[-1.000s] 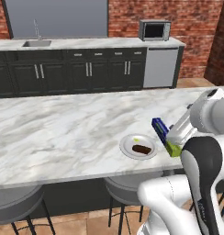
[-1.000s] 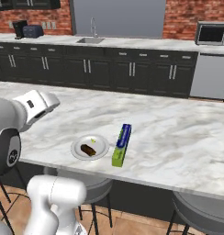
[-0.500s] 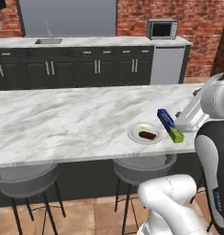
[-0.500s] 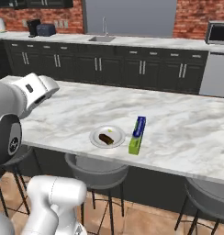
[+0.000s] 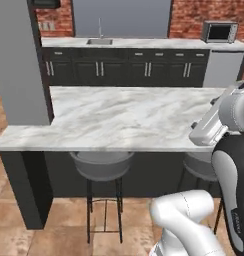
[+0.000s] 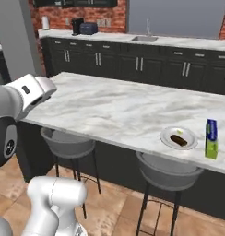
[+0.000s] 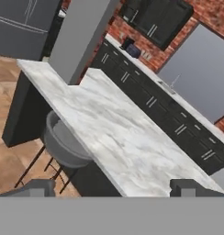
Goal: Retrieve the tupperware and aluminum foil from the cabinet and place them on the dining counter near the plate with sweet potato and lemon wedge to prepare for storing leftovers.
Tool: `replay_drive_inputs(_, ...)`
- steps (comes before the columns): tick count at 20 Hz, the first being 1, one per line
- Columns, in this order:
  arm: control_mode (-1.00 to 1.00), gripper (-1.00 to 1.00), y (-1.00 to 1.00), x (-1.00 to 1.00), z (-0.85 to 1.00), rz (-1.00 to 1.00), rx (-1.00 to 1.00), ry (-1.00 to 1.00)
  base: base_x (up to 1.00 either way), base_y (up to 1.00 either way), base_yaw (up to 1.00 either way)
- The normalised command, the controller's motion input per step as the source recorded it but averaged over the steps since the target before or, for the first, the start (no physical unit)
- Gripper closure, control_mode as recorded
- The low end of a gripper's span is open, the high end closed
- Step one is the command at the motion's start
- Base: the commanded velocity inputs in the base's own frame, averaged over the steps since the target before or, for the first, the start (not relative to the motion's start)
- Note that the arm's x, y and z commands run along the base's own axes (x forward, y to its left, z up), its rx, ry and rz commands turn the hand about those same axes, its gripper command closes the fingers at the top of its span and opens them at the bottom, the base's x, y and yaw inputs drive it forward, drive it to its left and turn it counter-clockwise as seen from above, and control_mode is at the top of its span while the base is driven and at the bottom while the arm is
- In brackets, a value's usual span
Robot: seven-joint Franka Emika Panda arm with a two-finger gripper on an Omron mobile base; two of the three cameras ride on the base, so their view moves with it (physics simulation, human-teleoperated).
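On the marble dining counter, near its front right edge, a white plate carries a brown sweet potato piece and a small lemon wedge. A green and blue aluminum foil box stands just right of the plate. The tupperware is out of view. My gripper is open with nothing between its fingertips, and it looks over the counter's left end from above. Dark wall cabinets hang on the brick wall behind.
Grey stools stand under the counter's front edge. A grey pillar rises at the counter's left end. The back counter holds a sink, a microwave and a toaster.
The base has driven left, so the whole scene shifted right. Plate and foil box left the left base view and sit far right in the right base view. The gripper stays open.
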Motion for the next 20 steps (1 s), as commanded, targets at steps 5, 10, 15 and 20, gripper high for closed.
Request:
replay_drive_inputs(5,1.00,-1.00,0.00,0.00,0.00,0.00,0.00,0.00,0.15,1.00,0.31)
replay_drive_inputs(10,1.00,-1.00,0.00,0.00,0.00,0.00,0.00,0.00,0.14,1.00,0.30)
replay_drive_inputs(15,1.00,-1.00,0.00,0.00,0.00,0.00,0.00,0.00,0.38,1.00,0.23)
replay_drive_inputs(20,1.00,-1.00,0.00,0.00,0.00,0.00,0.00,0.00,0.87,1.00,0.15)
